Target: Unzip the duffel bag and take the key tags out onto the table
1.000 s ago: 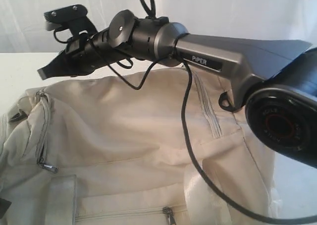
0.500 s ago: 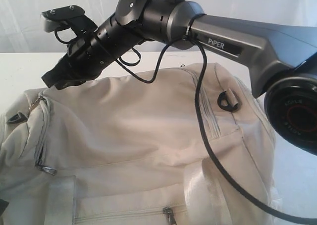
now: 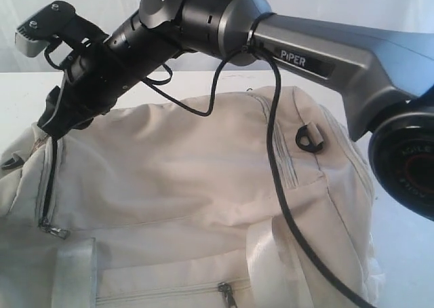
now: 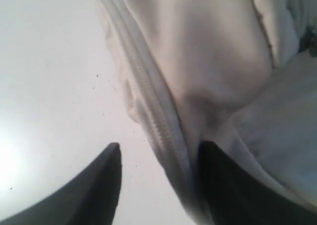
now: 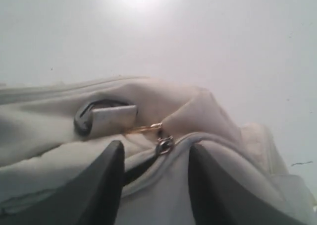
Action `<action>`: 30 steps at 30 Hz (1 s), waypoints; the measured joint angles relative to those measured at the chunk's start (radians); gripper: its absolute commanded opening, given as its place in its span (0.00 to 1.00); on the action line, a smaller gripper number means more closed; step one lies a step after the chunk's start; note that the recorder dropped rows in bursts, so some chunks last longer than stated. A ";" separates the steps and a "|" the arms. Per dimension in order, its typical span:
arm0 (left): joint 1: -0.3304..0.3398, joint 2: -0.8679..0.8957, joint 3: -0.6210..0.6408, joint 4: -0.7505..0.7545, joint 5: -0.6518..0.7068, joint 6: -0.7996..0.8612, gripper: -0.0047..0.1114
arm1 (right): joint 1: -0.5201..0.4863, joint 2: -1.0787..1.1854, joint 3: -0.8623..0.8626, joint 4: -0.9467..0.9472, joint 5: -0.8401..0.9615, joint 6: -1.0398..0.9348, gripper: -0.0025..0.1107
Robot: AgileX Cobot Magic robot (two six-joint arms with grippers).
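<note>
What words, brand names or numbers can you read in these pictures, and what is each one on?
"PIPER": white letters on the right arm's grey link, exterior view.
Ring lettering on the big round joint: too blurred to read.
Duffel bag and both wrist views: none.

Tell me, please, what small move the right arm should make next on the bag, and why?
I would likely close the right gripper on the zipper slider. Its fingers stand open either side of the slider without touching it, and the bag is open by only a narrow dark slit.
</note>
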 measured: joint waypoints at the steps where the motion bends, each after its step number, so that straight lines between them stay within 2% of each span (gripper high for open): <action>1: 0.000 0.000 -0.005 0.004 0.008 -0.002 0.60 | 0.002 0.000 0.000 0.003 -0.028 0.000 0.38; 6: 0.000 0.000 -0.082 0.020 0.080 0.003 0.59 | 0.002 0.000 -0.001 0.007 -0.076 -0.010 0.39; 9: 0.003 0.000 -0.151 0.037 0.124 0.029 0.55 | 0.002 0.000 -0.001 0.007 -0.073 -0.078 0.42; 13: 0.088 0.000 -0.207 0.060 0.160 0.059 0.52 | 0.008 0.000 -0.001 0.005 -0.057 -0.239 0.42; 16: 0.158 0.000 -0.212 0.006 0.165 0.094 0.52 | 0.013 0.000 -0.001 0.003 -0.055 -0.307 0.42; 17: 0.197 0.000 -0.210 -0.056 0.151 0.121 0.52 | 0.020 0.000 -0.001 -0.007 -0.055 -0.373 0.42; 19: 0.234 0.000 -0.193 -0.118 0.133 0.137 0.52 | 0.043 0.000 -0.001 -0.076 -0.062 -0.485 0.42; 24: 0.253 0.000 -0.125 -0.163 0.125 0.139 0.52 | 0.127 0.034 -0.001 -0.238 -0.181 -0.571 0.42; 30: 0.253 0.000 -0.117 -0.172 0.085 0.136 0.52 | 0.141 0.061 -0.001 -0.397 -0.193 -0.575 0.41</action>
